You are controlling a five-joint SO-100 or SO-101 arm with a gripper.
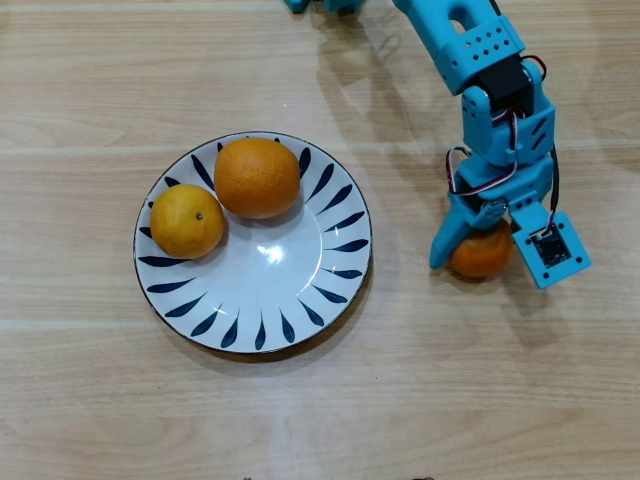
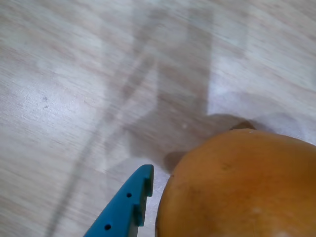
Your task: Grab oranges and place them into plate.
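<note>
In the overhead view the white plate (image 1: pixel 290 290) with dark blue leaf strokes lies left of centre. On it rest a large orange (image 1: pixel 257 177) and, touching its left side, a smaller orange (image 1: pixel 186 221). A third orange (image 1: pixel 482 255) sits on the table to the right of the plate. My blue gripper (image 1: pixel 478 264) straddles this orange, one finger on each side. The wrist view shows that orange (image 2: pixel 242 187) filling the lower right, with a thin strip of table between it and the one visible blue finger (image 2: pixel 129 205). The gripper is open, and the other finger is hidden.
The arm (image 1: pixel 480 70) reaches down from the top edge of the overhead view. A strip of bare light wooden table (image 1: pixel 405 250) separates the plate's right rim from the gripper.
</note>
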